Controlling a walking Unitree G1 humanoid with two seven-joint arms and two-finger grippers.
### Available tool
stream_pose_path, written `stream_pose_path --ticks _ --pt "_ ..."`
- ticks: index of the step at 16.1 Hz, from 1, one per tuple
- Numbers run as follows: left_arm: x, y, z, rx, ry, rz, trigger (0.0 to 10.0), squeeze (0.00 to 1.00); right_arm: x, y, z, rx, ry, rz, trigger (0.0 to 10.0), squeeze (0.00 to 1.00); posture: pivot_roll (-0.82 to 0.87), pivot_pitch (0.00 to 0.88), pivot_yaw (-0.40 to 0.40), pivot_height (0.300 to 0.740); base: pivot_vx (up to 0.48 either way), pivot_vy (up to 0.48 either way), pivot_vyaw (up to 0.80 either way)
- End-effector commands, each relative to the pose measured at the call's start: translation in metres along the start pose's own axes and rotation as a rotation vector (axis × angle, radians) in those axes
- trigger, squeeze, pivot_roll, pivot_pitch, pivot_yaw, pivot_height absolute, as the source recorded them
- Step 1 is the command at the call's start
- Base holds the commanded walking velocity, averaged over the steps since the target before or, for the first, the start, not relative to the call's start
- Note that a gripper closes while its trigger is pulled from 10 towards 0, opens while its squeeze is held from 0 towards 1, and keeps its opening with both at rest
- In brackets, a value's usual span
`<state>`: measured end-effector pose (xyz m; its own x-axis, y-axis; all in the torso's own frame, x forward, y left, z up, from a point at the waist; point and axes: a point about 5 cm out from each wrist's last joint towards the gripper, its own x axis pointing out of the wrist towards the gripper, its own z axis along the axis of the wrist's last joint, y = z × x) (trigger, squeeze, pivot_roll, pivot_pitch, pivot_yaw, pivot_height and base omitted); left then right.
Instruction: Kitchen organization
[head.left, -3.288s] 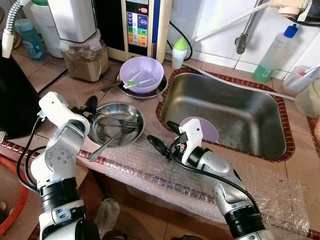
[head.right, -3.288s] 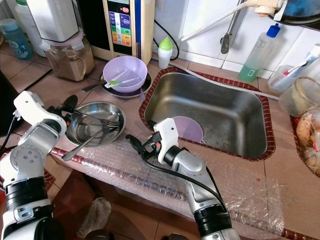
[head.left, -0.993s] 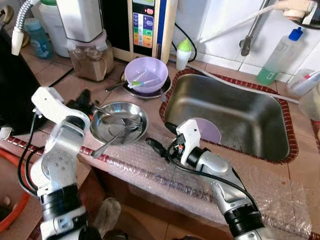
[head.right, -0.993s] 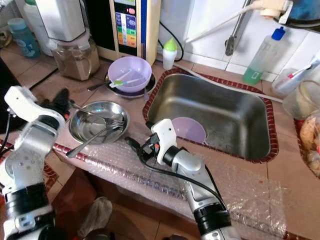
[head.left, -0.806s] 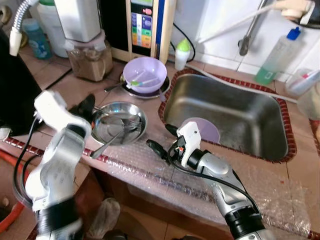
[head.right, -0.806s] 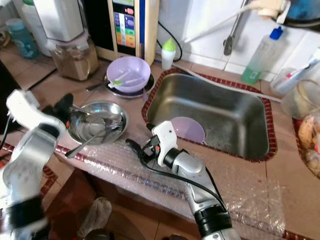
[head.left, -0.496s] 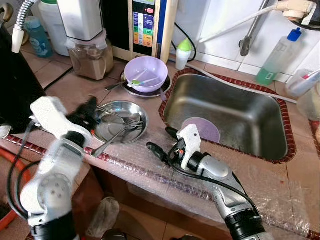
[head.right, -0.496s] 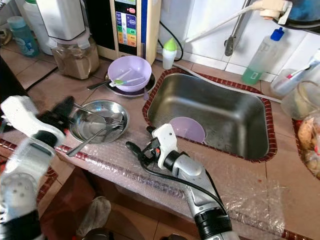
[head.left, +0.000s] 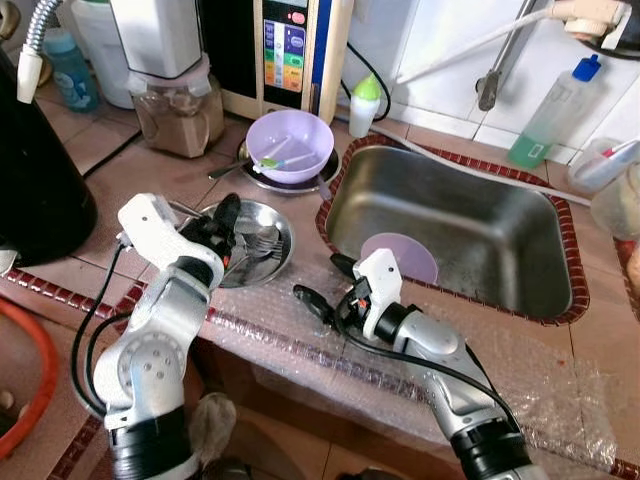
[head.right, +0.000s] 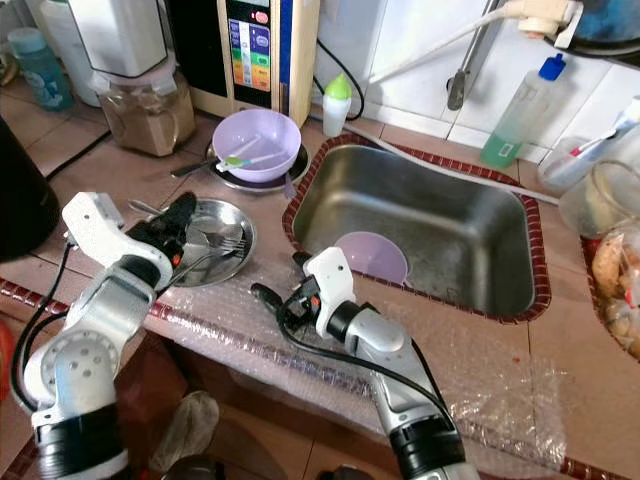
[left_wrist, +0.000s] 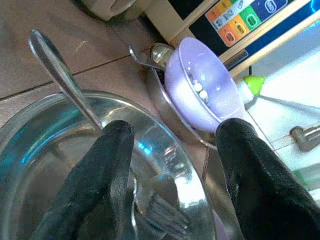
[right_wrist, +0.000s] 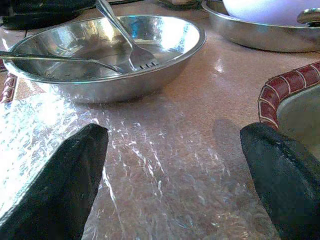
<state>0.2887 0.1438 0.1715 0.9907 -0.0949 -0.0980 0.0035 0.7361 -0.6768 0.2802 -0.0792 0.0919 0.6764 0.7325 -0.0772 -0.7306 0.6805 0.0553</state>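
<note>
My left gripper (head.left: 226, 222) hangs over the steel dish (head.left: 275, 249), fingers (left_wrist: 107, 165) spread wide, nothing held; two forks lie in the dish right under them. My right gripper (head.left: 320, 288) is low over the bubble wrap (right_wrist: 150, 165) on the desk (head.left: 120, 180), fingers wide, empty, the dish just ahead. Purple bowl (head.left: 290, 145) sits past the left fingers; another purple bowl (head.left: 405, 255) is in the sink (head.left: 500, 235).

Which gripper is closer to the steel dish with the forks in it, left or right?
Left. The left gripper hangs open right over the steel dish. The right gripper sits open on the bubble wrap between dish and sink.
</note>
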Motion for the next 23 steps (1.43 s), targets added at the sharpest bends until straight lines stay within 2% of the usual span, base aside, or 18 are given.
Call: stream_pose_path --ticks 1,2,4,5,6,8,12,13,16,17,18,19,21,23 --pt "0.002 -0.002 -0.004 -0.026 0.017 0.018 10.0 1.0 -0.003 -0.001 0.0 -0.01 0.009 -0.004 10.0 0.0 0.1 0.076 -0.066 0.74 0.0 0.0 0.0" --pt "0.004 0.003 -0.008 -0.002 0.047 0.061 10.0 1.0 -0.003 -0.001 0.0 -0.01 0.009 -0.008 10.0 0.0 0.1 0.076 -0.066 0.74 0.0 0.0 0.0" --pt "0.008 0.009 -0.012 -0.008 0.072 0.118 10.0 1.0 -0.003 -0.001 0.0 -0.009 0.008 -0.009 10.0 0.0 0.07 0.065 -0.052 0.74 0.0 0.0 0.0" --pt "0.011 0.011 -0.012 -0.014 0.076 0.136 10.0 0.13 -0.003 0.0 0.0 -0.008 0.007 -0.006 10.0 0.0 0.07 0.066 -0.049 0.74 0.0 0.0 0.0" --pt "0.017 0.011 -0.009 -0.019 0.071 0.147 10.0 0.0 -0.004 0.002 0.002 -0.001 -0.011 0.011 10.0 0.0 0.07 0.067 -0.049 0.74 0.0 0.0 0.0" --pt "0.024 0.01 -0.007 -0.012 0.084 0.151 10.0 0.0 -0.004 0.006 0.012 0.011 -0.078 0.038 10.0 0.0 0.06 0.068 -0.045 0.74 0.0 0.0 0.0" --pt "0.03 0.006 -0.001 -0.016 0.076 0.152 10.0 0.0 -0.004 0.002 0.011 -0.002 -0.066 0.013 10.0 0.0 0.06 0.065 -0.039 0.74 0.0 0.0 0.0" --pt "0.031 0.011 -0.003 -0.009 0.108 0.209 10.0 0.0 -0.004 0.003 0.011 -0.004 -0.064 0.014 10.0 0.0 0.06 0.064 -0.038 0.74 0.0 0.0 0.0" --pt "0.033 0.015 0.001 -0.034 0.105 0.266 10.0 0.0 -0.002 0.002 0.012 -0.005 -0.064 0.016 10.0 0.0 0.06 0.062 -0.037 0.74 0.0 0.0 0.0" --pt "0.033 0.013 0.004 -0.024 0.095 0.271 10.0 0.0 -0.002 0.002 0.013 -0.006 -0.065 0.016 10.0 0.0 0.06 0.062 -0.037 0.74 0.0 0.0 0.0" --pt "0.033 0.005 0.009 -0.022 0.084 0.234 10.0 0.0 -0.001 0.001 0.013 -0.007 -0.065 0.015 10.0 0.0 0.07 0.061 -0.037 0.74 0.0 0.0 0.0" --pt "0.034 0.005 0.01 -0.019 0.089 0.236 10.0 0.0 -0.001 0.001 0.013 -0.007 -0.063 0.015 10.0 0.0 0.07 0.061 -0.037 0.74 0.0 0.0 0.0" --pt "0.036 0.011 0.004 -0.035 0.117 0.272 10.0 0.0 -0.001 0.0 0.012 -0.008 -0.06 0.013 10.0 0.0 0.07 0.059 -0.036 0.74 0.0 0.0 0.0" --pt "0.038 0.018 -0.003 -0.041 0.159 0.302 0.0 0.0 0.0 0.001 0.013 -0.008 -0.06 0.013 10.0 0.0 0.06 0.059 -0.036 0.74 0.0 0.0 0.0"
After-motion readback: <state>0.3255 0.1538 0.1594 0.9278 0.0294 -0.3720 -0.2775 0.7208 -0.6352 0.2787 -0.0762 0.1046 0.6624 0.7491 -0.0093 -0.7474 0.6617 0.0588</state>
